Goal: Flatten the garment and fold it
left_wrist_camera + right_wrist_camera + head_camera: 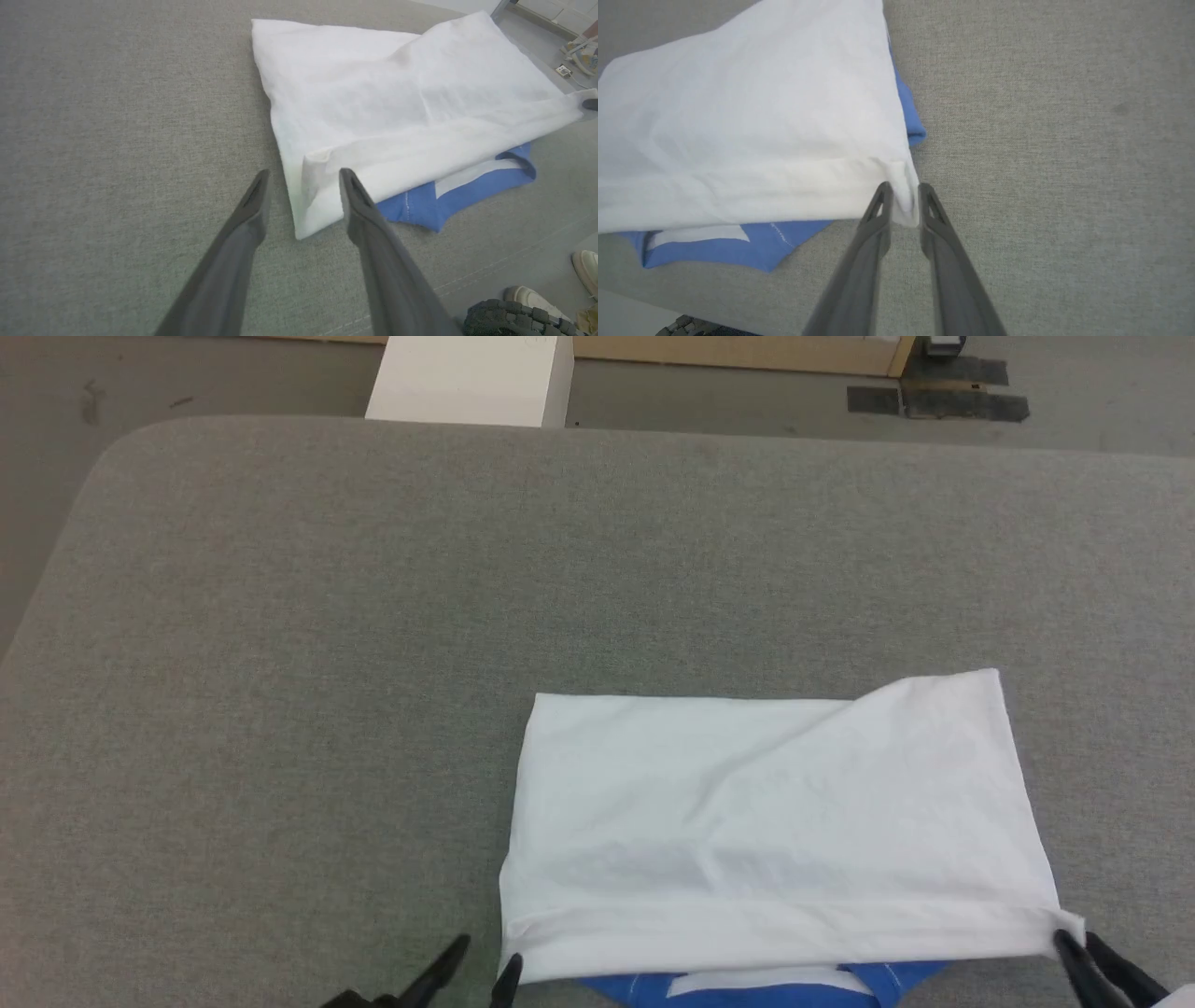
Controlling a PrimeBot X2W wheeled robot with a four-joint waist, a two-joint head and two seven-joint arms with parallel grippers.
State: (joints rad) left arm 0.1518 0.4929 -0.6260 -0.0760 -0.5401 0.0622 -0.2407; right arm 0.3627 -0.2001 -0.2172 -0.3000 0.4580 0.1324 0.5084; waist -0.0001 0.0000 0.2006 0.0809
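The garment (pixel 775 821) lies folded on the grey table (pixel 327 616), its white body on top and the blue neckline part (pixel 766 985) sticking out at the near edge. My left gripper (pixel 487 954) is open at the near left corner of the garment (pixel 397 102). That corner lies between the two fingers (pixel 348 186) of my left gripper (pixel 303 176), not pinched. My right gripper (pixel 1075 943) is slightly open at the near right corner. In the right wrist view its fingertips (pixel 883 191) stand a little apart around a small tuck of the white hem of the garment (pixel 752 126).
A white box (pixel 467 378) stands on the floor beyond the table's far edge, with wooden furniture (pixel 738 350) and dark floor patches (pixel 934 397) behind. Pale shoes (pixel 586 270) and a ribbed wheel (pixel 509 319) show below the table's near edge.
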